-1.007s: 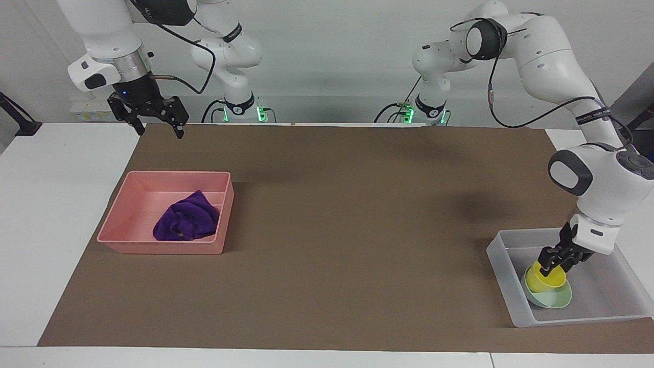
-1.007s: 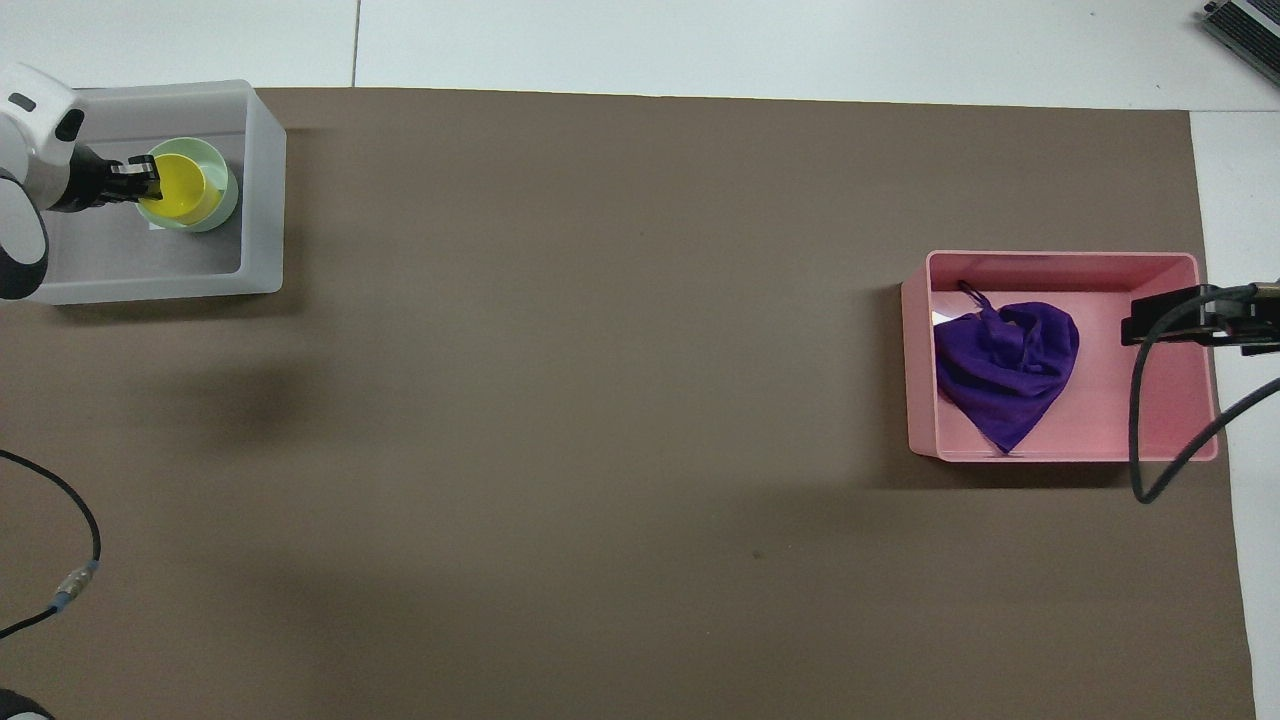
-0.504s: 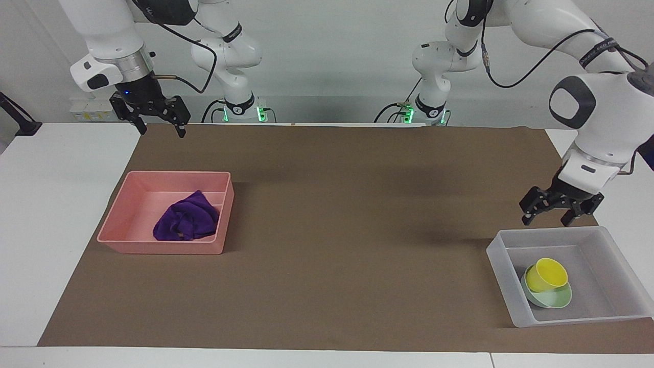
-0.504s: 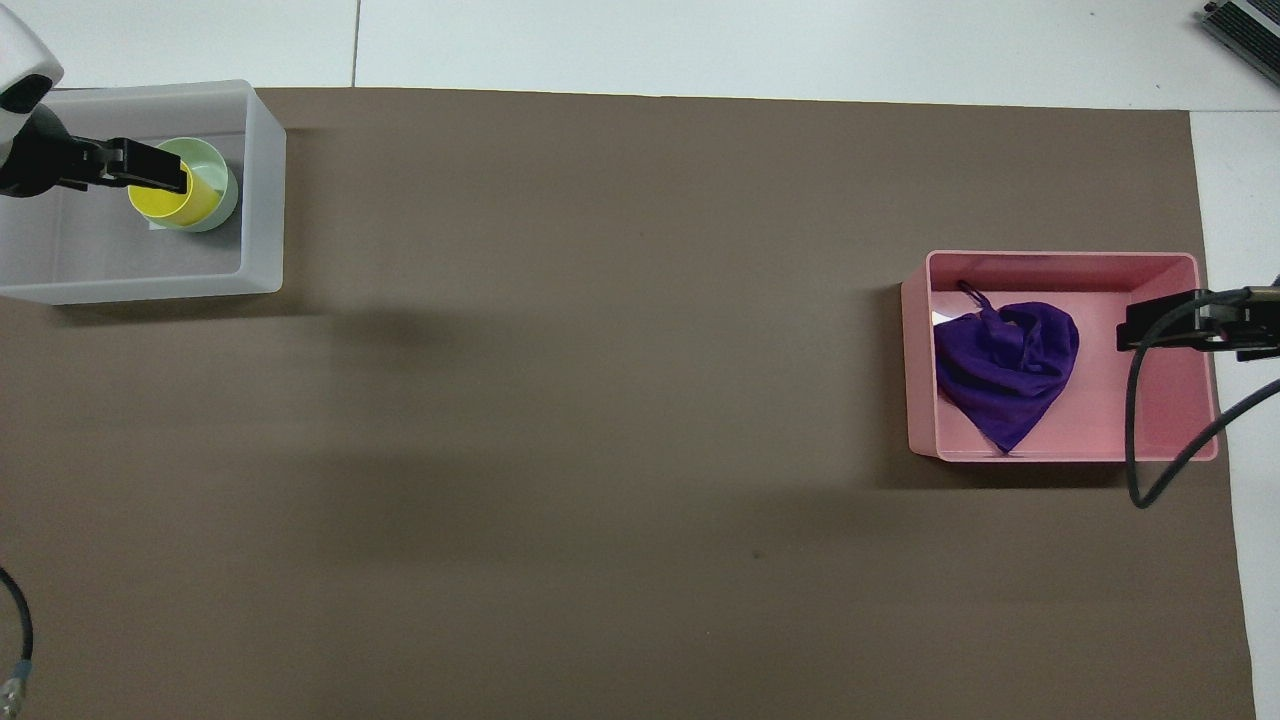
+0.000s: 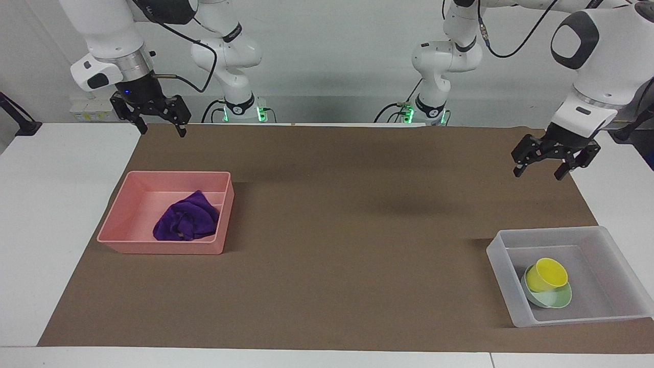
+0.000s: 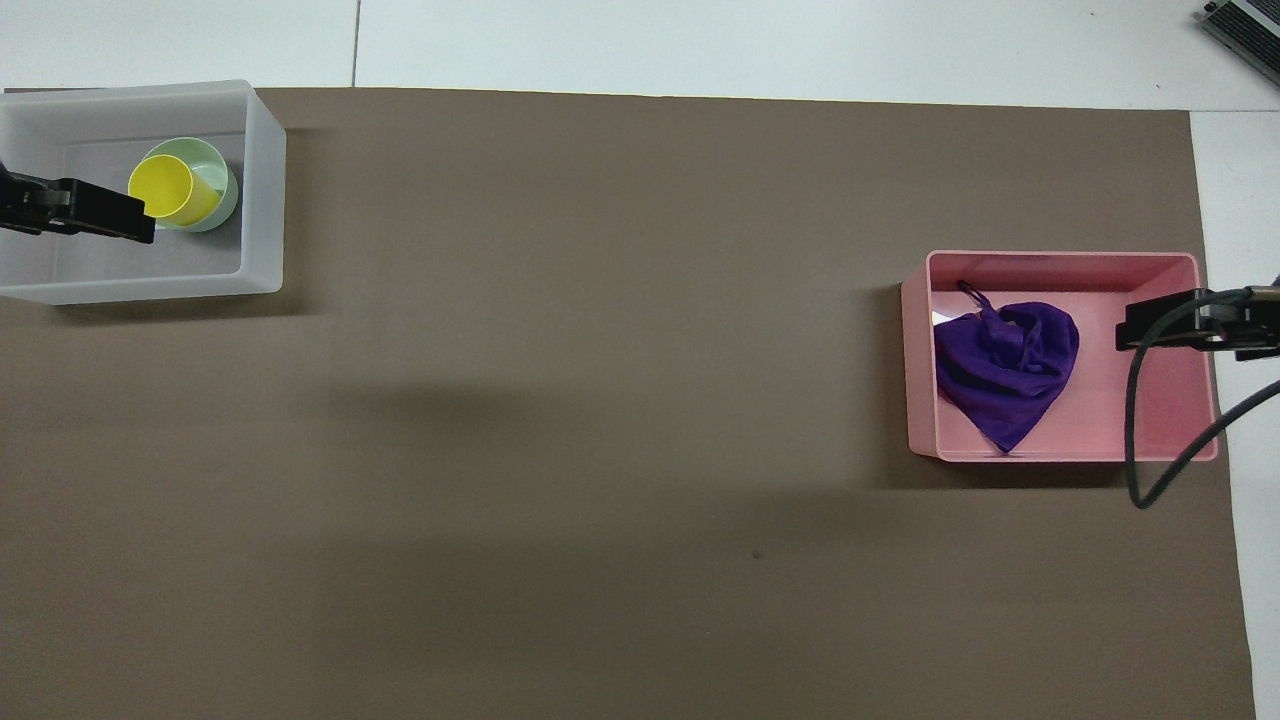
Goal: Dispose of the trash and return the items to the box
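Lifted off yellow cup [image 5: 546,274], left jaws [image 5: 537,171] hang empty above brown mat [image 5: 357,230].

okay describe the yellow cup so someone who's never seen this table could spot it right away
Look to the left arm's end of the brown mat, where a translucent whitish tub sits. Inside it, the yellow cup rests tilted in a shallow mint-green bowl. It is the only bright yellow thing there.
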Available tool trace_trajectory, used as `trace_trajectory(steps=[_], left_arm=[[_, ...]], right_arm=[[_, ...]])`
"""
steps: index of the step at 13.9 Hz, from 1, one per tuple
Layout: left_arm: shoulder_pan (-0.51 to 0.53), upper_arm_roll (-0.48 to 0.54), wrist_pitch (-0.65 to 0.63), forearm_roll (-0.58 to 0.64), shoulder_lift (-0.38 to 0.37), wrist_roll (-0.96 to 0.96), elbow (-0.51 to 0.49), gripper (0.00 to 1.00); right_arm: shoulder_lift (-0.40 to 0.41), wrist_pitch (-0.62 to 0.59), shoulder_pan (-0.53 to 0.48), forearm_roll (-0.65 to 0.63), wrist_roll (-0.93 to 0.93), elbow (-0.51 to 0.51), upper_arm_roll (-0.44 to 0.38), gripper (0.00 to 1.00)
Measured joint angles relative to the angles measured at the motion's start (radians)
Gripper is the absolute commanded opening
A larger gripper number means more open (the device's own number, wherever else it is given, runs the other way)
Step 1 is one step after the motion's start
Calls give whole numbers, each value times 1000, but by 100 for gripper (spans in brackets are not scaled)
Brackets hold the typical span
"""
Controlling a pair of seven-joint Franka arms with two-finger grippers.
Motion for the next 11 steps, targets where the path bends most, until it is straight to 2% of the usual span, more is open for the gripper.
trace_trajectory(steps=[5, 11], left_arm=[[-12, 11, -100, 0, -48, 0, -25, 100], [-13, 12, -105, 0, -126, 0, -147, 100]], right_arm=[[0, 0, 0, 0, 0, 0, 0, 100], [0, 0, 0, 0, 0, 0, 0, 100]])
